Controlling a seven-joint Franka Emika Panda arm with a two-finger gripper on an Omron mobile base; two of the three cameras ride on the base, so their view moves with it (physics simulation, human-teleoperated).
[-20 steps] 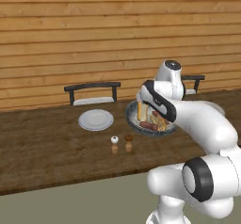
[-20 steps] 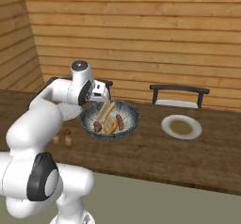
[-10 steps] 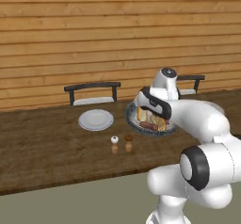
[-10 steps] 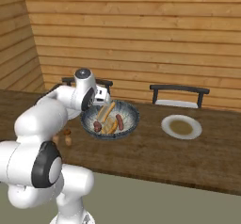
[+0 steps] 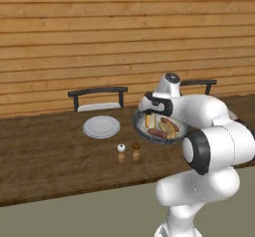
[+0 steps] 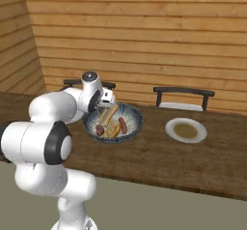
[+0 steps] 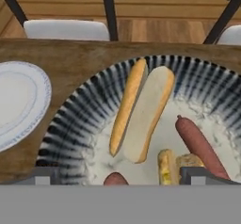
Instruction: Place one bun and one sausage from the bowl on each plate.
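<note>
The end effector (image 7: 120, 173) hung spread wide and empty just above the bowl (image 7: 70, 110) on the tabletop (image 5: 55, 156), over the bun (image 7: 148, 110). Both plates (image 5: 101, 126) (image 6: 186, 130) lay bare. The first pick was evidently not yet made; next, descent and closing across the bun seemed required.

Wood-plank wall (image 5: 99, 37) behind dark table (image 5: 50, 156), two black chairs (image 5: 98, 97).

A home dining nook: wood-plank walls, dining table (image 5: 50, 156), chairs (image 5: 98, 92).
</note>
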